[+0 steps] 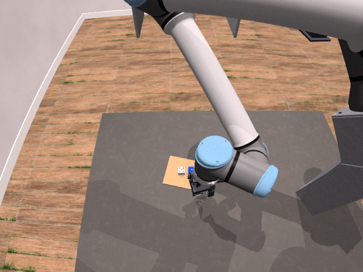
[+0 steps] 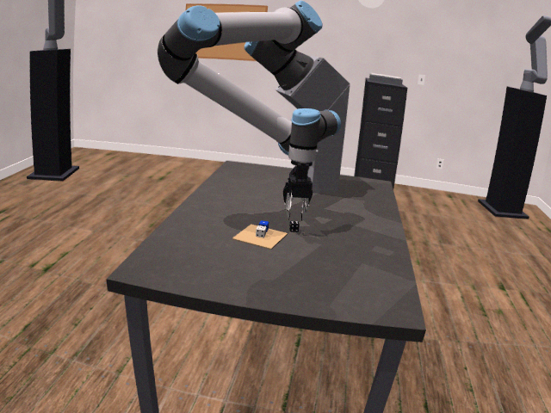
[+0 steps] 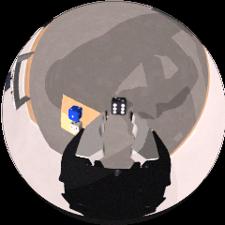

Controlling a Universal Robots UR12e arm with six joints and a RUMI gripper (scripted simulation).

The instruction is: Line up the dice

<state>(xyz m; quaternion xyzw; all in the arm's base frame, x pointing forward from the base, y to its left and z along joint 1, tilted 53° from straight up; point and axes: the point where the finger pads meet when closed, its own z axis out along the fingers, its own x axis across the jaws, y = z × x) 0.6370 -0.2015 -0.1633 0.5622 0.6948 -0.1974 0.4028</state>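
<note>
A tan mat (image 1: 175,182) (image 2: 247,237) (image 3: 92,116) lies on the dark table (image 1: 131,140) (image 2: 222,275). A white die (image 1: 181,170) (image 2: 260,231) (image 3: 73,127) and a blue die (image 1: 191,169) (image 2: 263,224) (image 3: 75,112) sit on the mat, close together. A black die (image 2: 294,225) (image 3: 118,106) sits flat on the bare table just off the mat's edge, on the side nearer the robot's base. My gripper (image 1: 203,193) (image 2: 296,214) (image 3: 118,112) points down and hovers a little above the black die. Its fingers are partly open and hold nothing. In the top view the wrist hides the black die.
The robot's grey base block (image 2: 326,128) stands at the table's far edge. A filing cabinet (image 2: 379,128) and black pedestals (image 2: 50,111) (image 2: 514,151) stand on the wooden floor, well away from the table.
</note>
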